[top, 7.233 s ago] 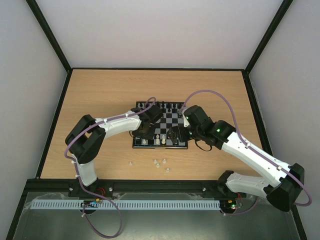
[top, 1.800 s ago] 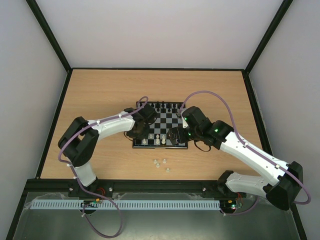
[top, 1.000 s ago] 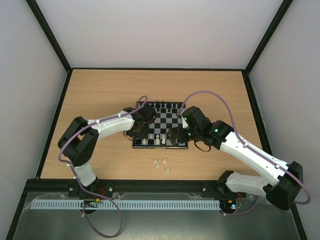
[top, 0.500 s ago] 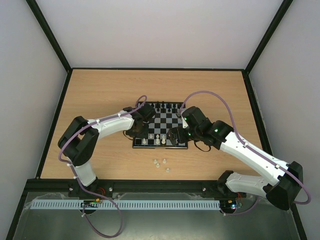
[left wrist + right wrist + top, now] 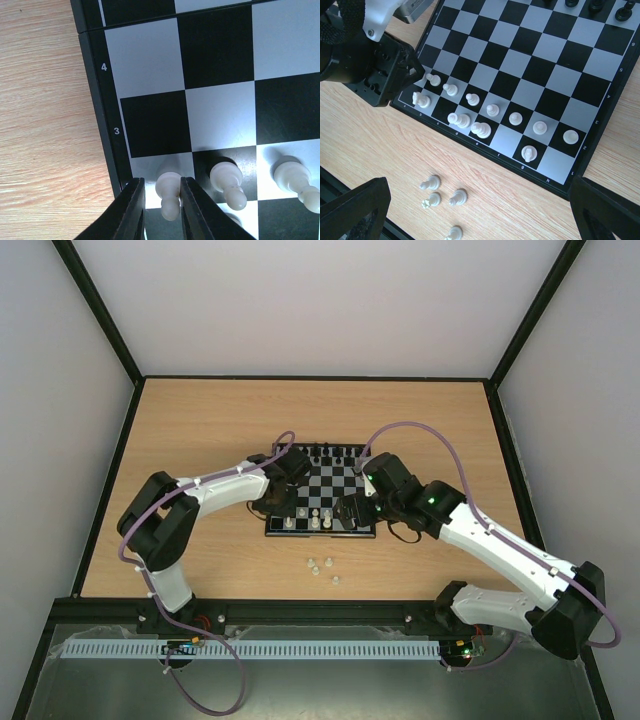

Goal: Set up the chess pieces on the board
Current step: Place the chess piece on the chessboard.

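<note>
The left jaws are drawn in on a white pawn (image 5: 168,192), with one of the fingers (image 5: 131,210) on each side of it. The pawn stands on a pale square at the near left of the board (image 5: 220,55), in the outermost column just inside the black border. On that border the white numerals "3" (image 5: 116,131) and "4" (image 5: 104,66) are printed, and the gripped pawn is one row nearer than the "3". Two more white pawns (image 5: 227,182) are seen to its right in the same row.

The right jaws are held wide apart above the near edge of the board. Their dark fingers (image 5: 355,210) fill the lower corners of the right wrist view. In that view seven pawns are counted in the white row, and four further white pieces (image 5: 481,130) stand in the nearest row. Black pieces (image 5: 595,5) are lined along the far edge. Small white letters (image 5: 524,167) are printed along the near border, too small to be read with certainty.

Four loose white figures (image 5: 457,196) lie on the wooden worktop (image 5: 200,430), just on the near side of the board and apart from it.
</note>
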You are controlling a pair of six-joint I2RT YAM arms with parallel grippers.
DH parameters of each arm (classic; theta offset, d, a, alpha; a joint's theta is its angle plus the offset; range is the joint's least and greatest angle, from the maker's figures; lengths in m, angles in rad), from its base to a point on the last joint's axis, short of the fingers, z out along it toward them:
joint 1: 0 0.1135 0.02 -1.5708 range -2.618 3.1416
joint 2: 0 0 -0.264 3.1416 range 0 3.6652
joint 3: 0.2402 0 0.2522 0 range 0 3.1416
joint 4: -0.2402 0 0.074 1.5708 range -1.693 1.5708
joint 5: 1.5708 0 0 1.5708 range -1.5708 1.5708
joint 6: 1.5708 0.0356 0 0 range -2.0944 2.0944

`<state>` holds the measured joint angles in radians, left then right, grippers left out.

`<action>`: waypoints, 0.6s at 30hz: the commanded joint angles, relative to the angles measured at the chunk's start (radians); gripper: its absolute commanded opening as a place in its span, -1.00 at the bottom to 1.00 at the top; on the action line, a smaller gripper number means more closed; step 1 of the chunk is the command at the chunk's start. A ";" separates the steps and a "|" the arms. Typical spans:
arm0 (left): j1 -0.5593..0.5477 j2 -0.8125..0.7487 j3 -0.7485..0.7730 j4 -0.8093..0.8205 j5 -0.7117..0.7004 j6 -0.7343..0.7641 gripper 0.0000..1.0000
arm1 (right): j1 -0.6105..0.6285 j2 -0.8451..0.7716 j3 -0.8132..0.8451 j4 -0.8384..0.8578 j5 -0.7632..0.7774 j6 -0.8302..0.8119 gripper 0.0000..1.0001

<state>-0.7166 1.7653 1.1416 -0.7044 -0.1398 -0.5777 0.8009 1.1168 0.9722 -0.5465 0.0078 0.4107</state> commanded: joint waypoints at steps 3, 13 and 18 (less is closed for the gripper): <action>0.009 0.028 0.009 -0.002 -0.015 0.018 -0.54 | 0.007 0.013 -0.008 -0.007 0.011 -0.009 0.97; 0.011 0.031 0.012 0.003 -0.015 0.021 -0.54 | 0.006 0.018 -0.009 -0.006 0.009 -0.008 0.98; 0.008 0.006 0.033 -0.012 -0.011 0.018 -0.54 | 0.007 0.020 -0.009 -0.007 0.013 -0.008 0.98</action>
<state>-0.7143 1.7763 1.1446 -0.6975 -0.1394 -0.5655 0.8009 1.1282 0.9722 -0.5461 0.0086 0.4107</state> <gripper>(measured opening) 0.230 0.988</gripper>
